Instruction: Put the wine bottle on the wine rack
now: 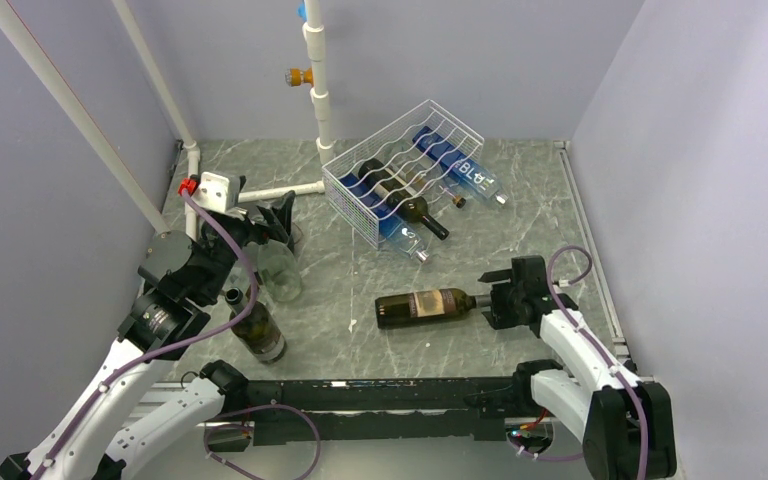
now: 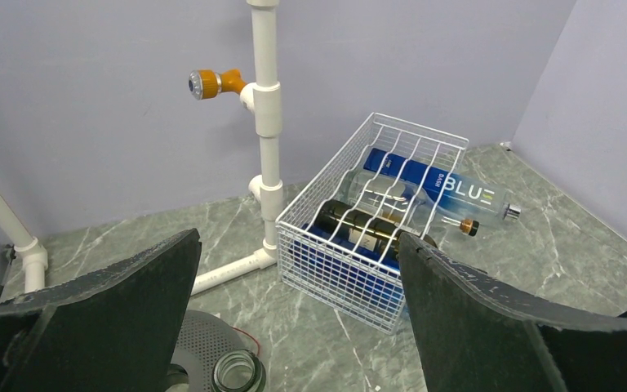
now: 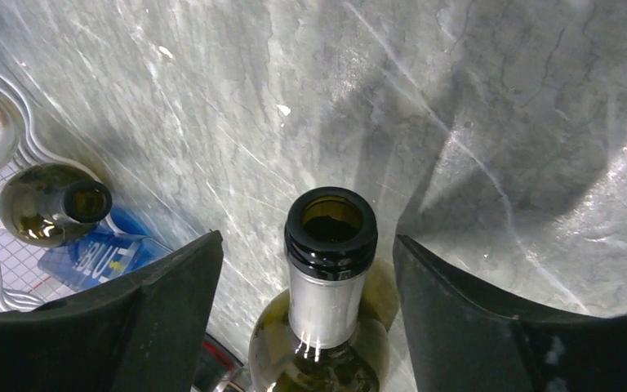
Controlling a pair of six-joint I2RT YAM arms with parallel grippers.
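The wine bottle (image 1: 425,306) lay at nine o'clock from the right gripper (image 1: 488,297), neck between its parted jaws; left gripper (image 2: 298,245) stood wide open.

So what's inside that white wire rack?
Lying in the wine rack: a dark wine bottle, a blue-labelled bottle, and another blue bottle lower down. The wires and those bottles cover the bottom layer, so whether more lie there cannot be told.
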